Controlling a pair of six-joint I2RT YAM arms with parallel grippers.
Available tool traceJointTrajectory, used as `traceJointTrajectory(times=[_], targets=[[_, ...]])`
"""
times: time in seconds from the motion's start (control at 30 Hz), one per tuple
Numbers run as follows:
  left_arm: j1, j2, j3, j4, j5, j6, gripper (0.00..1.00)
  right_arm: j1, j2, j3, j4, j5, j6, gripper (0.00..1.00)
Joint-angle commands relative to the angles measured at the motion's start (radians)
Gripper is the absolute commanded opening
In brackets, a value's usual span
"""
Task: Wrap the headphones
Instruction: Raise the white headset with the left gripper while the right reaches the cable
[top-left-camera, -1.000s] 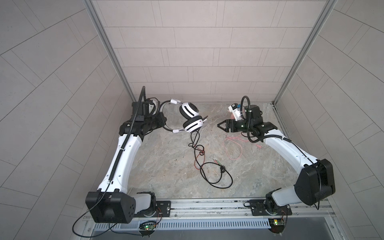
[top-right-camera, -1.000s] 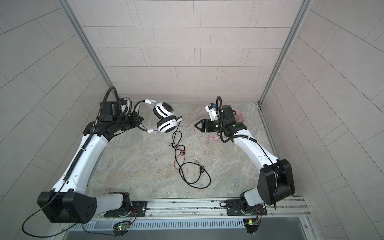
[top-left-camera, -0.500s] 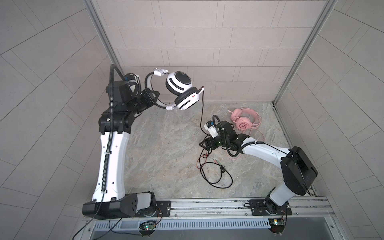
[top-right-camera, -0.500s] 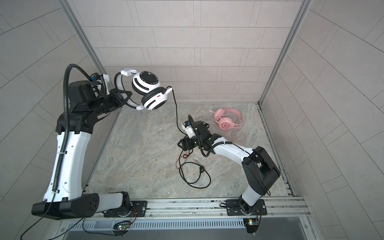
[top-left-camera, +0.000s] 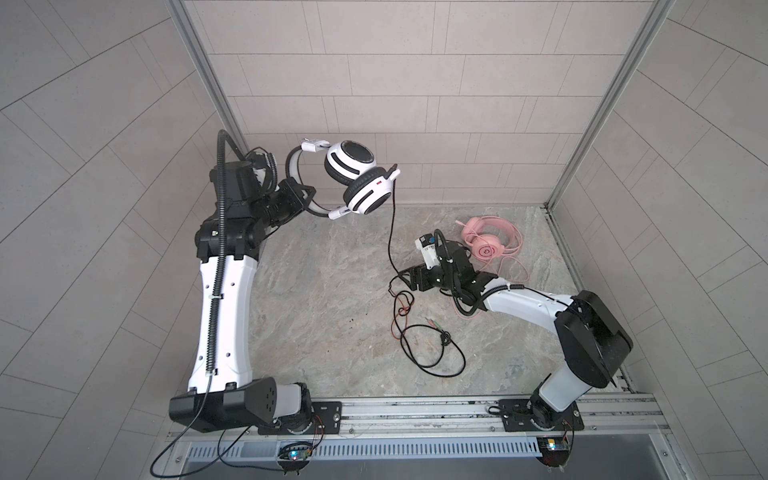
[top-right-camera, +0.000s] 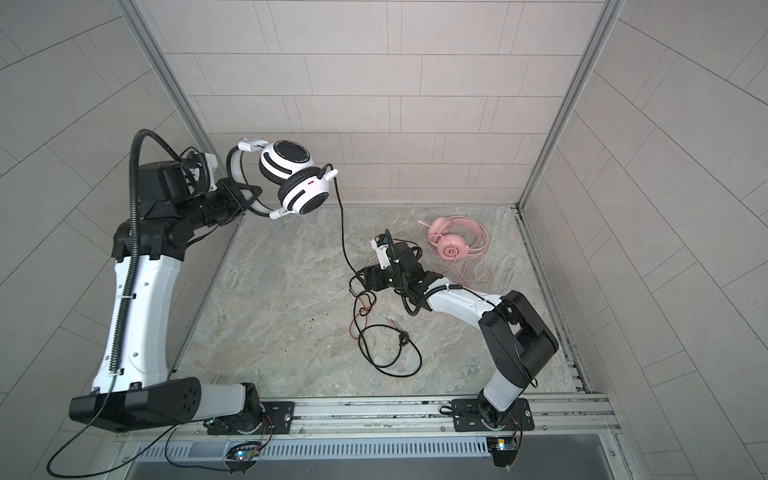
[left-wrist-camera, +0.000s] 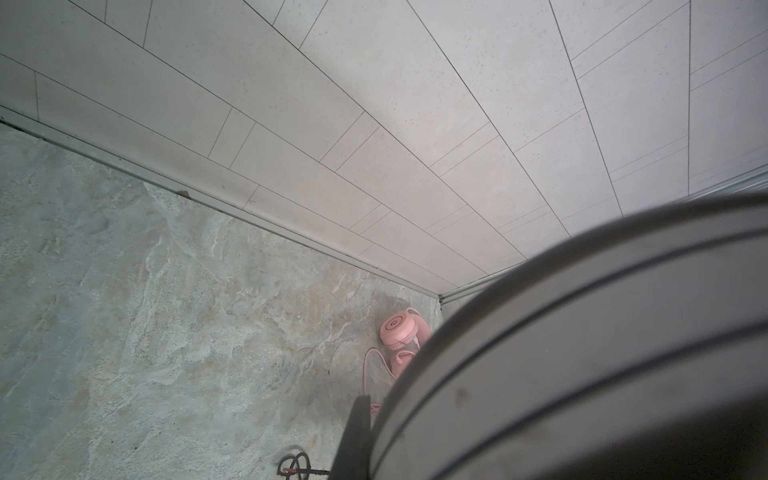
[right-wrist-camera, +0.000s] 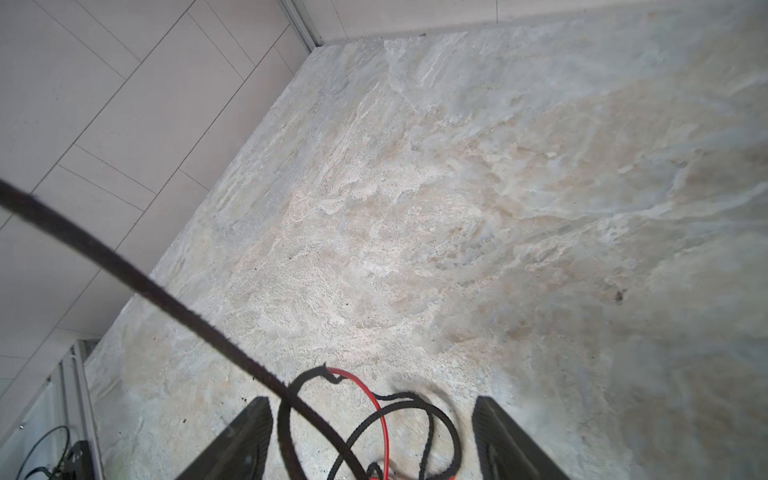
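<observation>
Headphones: two sets. White headset (top-left-camera: 368, 195) is up off the table (top-left-camera: 324, 291), in the air over its far left corner, seen in both top views (top-right-camera: 305, 195). Held by left gripper (top-left-camera: 308, 198), clamped tight on the headband (top-left-camera: 290, 168). The cups hang out to the right of the jaws, one stacked above the other. Left wrist view: headband (left-wrist-camera: 582, 353) fills one corner as a broad grey arc, with one dark finger (left-wrist-camera: 357, 436) against its edge.

Black cable (top-left-camera: 390, 224) drops from the lower cup almost straight down to mid-table, fairly taut, then bends at the right gripper (top-left-camera: 405, 280). That gripper sits low over the table, right of centre, pointing left, jaws spread, nothing pinched. Right wrist view: cable (right-wrist-camera: 166, 297) crosses on a diagonal and passes between the fingers (right-wrist-camera: 245, 440), close by one of them. Whether it touches, cannot tell. Loose black loops and a red strand (right-wrist-camera: 385, 424) lie on the table between the same jaws.

Toward the front edge, slack cable lies in an open coil (top-left-camera: 462, 357) on the table, plugs (top-left-camera: 432, 322) inside the loop.

Pink headset (top-left-camera: 486, 245) lies flat on the table at the far right corner, just behind the right arm's wrist, untouched. Its pink cord (top-left-camera: 517, 266) loops loose beside it toward the right edge. Same headset shows in the left wrist view (left-wrist-camera: 399, 328), partly hidden by the headband.
</observation>
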Motion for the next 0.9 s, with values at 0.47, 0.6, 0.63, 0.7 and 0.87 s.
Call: traceJointTrajectory(times=[0.47, 0.6, 0.63, 0.7, 0.87], targets=[[0.013, -0.022, -0.014, 0.110, 0.041, -0.075, 0.00, 0.104, 0.152, 0.075, 0.233, 0.238, 0.288, 0.73], [0.013, -0.019, -0.021, 0.102, 0.038, -0.065, 0.00, 0.116, 0.189, 0.122, 0.211, 0.282, 0.271, 0.56], [0.015, -0.018, -0.021, 0.094, 0.037, -0.059, 0.00, 0.116, 0.188, 0.119, 0.211, 0.290, 0.258, 0.50], [0.022, -0.019, -0.026, 0.076, 0.030, -0.040, 0.00, 0.113, 0.182, 0.114, 0.179, 0.300, 0.230, 0.43], [0.068, -0.027, -0.065, 0.089, 0.024, -0.039, 0.00, 0.067, 0.128, -0.009, 0.160, 0.310, 0.200, 0.29]])
